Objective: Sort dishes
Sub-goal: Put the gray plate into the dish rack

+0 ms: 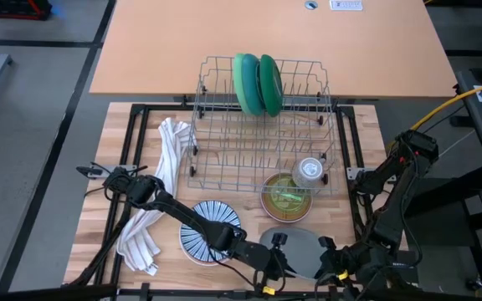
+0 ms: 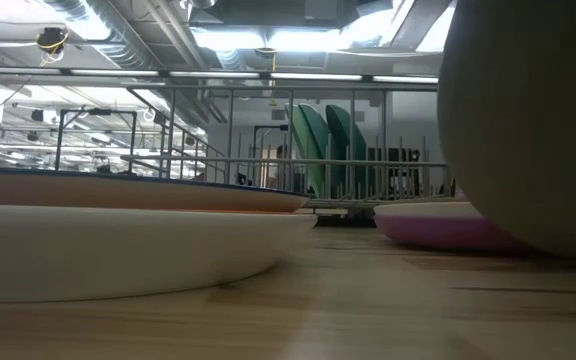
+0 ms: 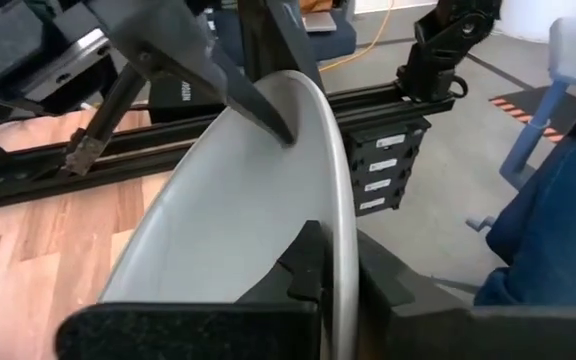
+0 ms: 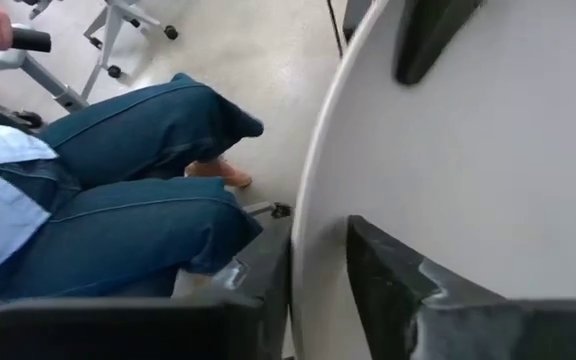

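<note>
One camera looks straight down; one sits level on the table (image 1: 350, 50). Both wrist cameras closely share the grey plate (image 3: 228, 210).

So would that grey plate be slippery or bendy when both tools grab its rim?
Probably stiff: the grey plate keeps its curve while the left tool pinches its thin rim. Its smooth face looks slippery, so it might twist. The right tool straddles the rim too.

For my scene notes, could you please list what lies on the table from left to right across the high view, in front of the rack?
White striped towel → blue-and-white striped plate → grey plate, gripped on its rim by the left gripper, with the right gripper around its other edge.
</note>
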### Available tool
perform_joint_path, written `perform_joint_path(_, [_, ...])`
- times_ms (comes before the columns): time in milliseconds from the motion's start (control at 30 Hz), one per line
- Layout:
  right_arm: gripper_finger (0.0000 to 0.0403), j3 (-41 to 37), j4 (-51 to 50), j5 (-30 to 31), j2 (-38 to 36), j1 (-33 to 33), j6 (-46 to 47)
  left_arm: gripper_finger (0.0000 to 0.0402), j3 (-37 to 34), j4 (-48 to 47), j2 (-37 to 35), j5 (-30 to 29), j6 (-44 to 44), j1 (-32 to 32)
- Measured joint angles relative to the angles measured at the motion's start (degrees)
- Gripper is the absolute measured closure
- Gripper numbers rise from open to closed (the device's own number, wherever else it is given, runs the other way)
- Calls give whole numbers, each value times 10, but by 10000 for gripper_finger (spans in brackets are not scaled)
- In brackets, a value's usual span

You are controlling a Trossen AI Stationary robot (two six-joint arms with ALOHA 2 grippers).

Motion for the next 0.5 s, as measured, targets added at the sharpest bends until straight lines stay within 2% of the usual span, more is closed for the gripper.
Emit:
perform_joint_path(267, [225,7,7,-16,-1,0,27,395,0,3,0,2,-6,-5])
perform_joint_path(400, [217,53,-27,-19,-3,1,25,397,-1,25,1,1,-21,-9])
perform_joint_path(500, [217,110,-100,-36,-3,1,20,396,-1,49,1,3,-26,-17])
